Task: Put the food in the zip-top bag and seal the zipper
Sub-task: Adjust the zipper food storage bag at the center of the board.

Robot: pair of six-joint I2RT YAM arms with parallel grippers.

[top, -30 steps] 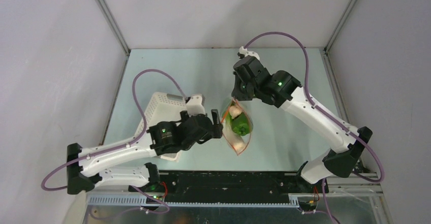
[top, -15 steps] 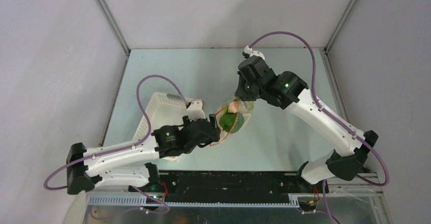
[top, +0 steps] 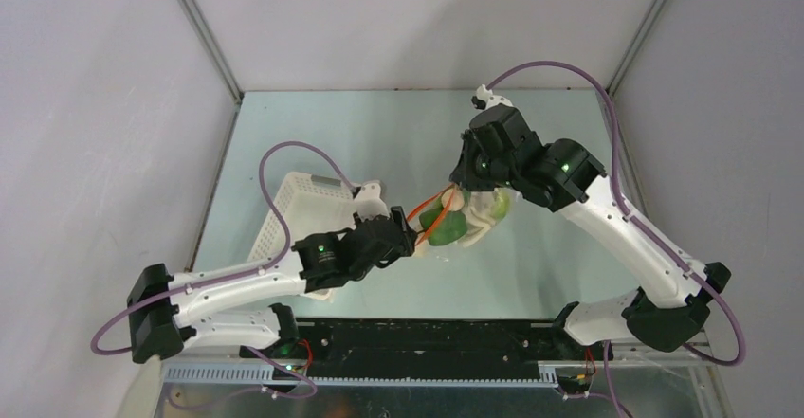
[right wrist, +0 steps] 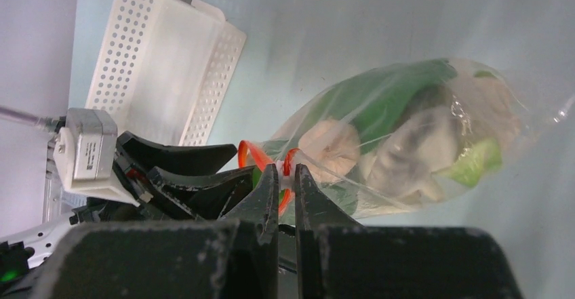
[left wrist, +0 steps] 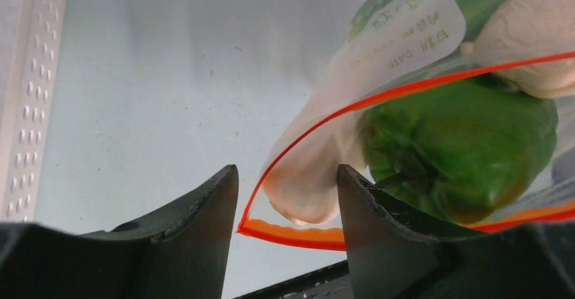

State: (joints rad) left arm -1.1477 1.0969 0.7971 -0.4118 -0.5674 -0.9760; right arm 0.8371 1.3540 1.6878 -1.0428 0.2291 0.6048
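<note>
Clear bag (right wrist: 413, 136), red-orange zipper (left wrist: 291, 234); green and white food (left wrist: 468, 136); white basket (right wrist: 163, 62), dotted hole pattern.

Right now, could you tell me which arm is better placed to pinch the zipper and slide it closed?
Left, probably. The left hand stands open with a gaping corner of the zipper between its fingers, while the right hand is shut on the strip's other end, anchoring the zip-top bag.

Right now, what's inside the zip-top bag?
Green bell pepper, white mushroom, a pale green-tipped piece show through the clear zip-top bag. Anything beneath them is covered.
</note>
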